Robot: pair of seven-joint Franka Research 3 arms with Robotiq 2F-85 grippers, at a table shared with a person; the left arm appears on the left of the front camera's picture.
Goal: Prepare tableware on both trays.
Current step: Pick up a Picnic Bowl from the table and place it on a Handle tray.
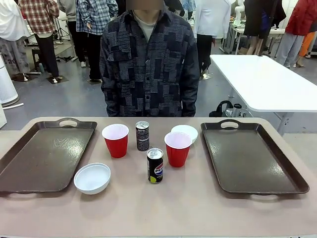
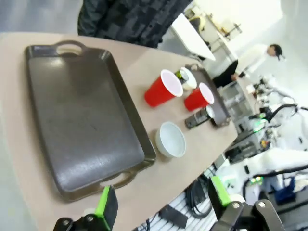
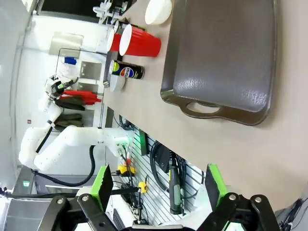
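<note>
Tan table (image 1: 158, 213), trays (image 1: 39, 158) (image 1: 250, 158) at side edges, tableware (image 1: 155, 165) between, left gripper (image 2: 162, 195), right gripper (image 3: 158, 180) wide.

The left tool (image 2: 161, 192) and right tool (image 3: 158, 177) are black with bright green pads (image 2: 102, 204).

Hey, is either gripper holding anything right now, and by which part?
Nothing is held: the left gripper and the right gripper are both open and empty.
</note>
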